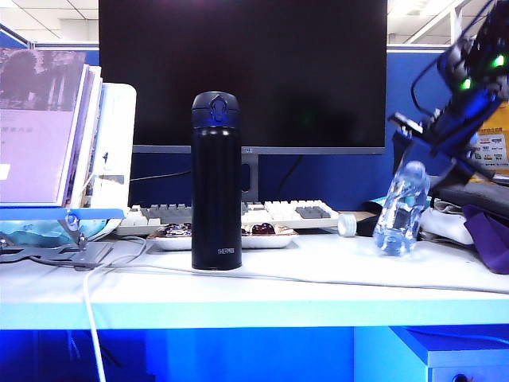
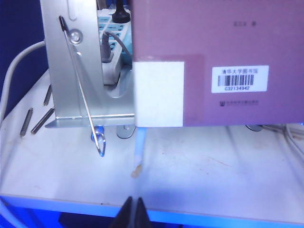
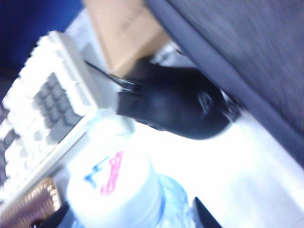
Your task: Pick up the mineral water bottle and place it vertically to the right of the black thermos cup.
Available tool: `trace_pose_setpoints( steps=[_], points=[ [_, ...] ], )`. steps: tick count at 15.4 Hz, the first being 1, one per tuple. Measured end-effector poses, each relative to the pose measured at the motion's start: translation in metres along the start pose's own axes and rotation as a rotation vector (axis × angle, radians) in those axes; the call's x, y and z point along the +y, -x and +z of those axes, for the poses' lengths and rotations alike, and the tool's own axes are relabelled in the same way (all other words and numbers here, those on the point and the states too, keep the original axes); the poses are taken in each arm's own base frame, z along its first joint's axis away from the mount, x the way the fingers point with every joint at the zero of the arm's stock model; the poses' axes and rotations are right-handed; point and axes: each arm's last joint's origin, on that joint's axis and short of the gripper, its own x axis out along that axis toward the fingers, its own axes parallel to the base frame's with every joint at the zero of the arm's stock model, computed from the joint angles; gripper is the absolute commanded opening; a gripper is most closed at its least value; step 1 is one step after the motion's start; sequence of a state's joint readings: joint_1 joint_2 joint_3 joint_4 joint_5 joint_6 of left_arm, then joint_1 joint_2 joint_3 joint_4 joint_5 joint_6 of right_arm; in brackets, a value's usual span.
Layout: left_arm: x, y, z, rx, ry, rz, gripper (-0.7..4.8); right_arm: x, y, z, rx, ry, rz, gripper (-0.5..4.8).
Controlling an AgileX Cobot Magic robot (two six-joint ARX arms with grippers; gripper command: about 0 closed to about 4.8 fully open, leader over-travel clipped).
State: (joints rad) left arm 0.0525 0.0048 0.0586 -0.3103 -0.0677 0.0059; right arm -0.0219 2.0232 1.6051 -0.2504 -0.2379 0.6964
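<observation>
Mineral water bottle (image 1: 402, 208) tilted in right gripper (image 1: 421, 163); grip blurred.

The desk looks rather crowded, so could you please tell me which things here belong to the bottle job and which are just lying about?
Belonging to the job:
- mineral water bottle, tilted, its base on the table
- black thermos cup, upright
- right tool, around the bottle's cap end

Just lying about:
- keyboard
- monitor
- books on a stand
- tape roll
- snack tray
- left tool, parked, shut

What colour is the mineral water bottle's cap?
White, with a blue and pink mark on the cap; best in the right wrist view.
</observation>
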Motion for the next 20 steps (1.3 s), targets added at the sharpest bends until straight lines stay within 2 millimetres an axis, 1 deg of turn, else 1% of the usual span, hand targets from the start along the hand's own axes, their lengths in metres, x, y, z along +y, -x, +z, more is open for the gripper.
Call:
trace_pose_setpoints(
  steps=[2, 5, 8, 10, 13, 15, 16, 18, 19, 20],
  points=[
    [0.0, 0.0, 0.0, 0.0, 0.0, 0.0, -0.05, 0.006, 0.01, 0.002, -0.005, 0.092, 0.005, 3.0],
    [0.0, 0.0, 0.0, 0.0, 0.0, 0.0, -0.05, 0.016, 0.018, -0.003, 0.011, 0.247, 0.01, 3.0],
    [0.0, 0.0, 0.0, 0.0, 0.0, 0.0, -0.05, 0.037, 0.027, -0.014, 0.02, 0.398, 0.036, 3.0],
    [0.0, 0.0, 0.0, 0.0, 0.0, 0.0, -0.05, 0.051, 0.036, -0.018, 0.003, 0.442, 0.054, 3.0],
    [0.0, 0.0, 0.0, 0.0, 0.0, 0.0, -0.05, 0.072, 0.069, -0.013, -0.072, 0.491, 0.098, 3.0],
    [0.0, 0.0, 0.0, 0.0, 0.0, 0.0, -0.05, 0.082, 0.086, -0.011, -0.129, 0.529, 0.114, 3.0],
    [0.0, 0.0, 0.0, 0.0, 0.0, 0.0, -0.05, 0.085, 0.091, -0.011, -0.139, 0.537, 0.124, 3.0],
    [0.0, 0.0, 0.0, 0.0, 0.0, 0.0, -0.05, 0.094, 0.11, -0.013, -0.152, 0.551, 0.144, 2.99],
    [0.0, 0.0, 0.0, 0.0, 0.0, 0.0, -0.05, 0.1, 0.118, -0.014, -0.166, 0.558, 0.162, 2.81],
    [0.0, 0.0, 0.0, 0.0, 0.0, 0.0, -0.05, 0.104, 0.129, -0.014, -0.185, 0.564, 0.183, 2.78]
  ],
)
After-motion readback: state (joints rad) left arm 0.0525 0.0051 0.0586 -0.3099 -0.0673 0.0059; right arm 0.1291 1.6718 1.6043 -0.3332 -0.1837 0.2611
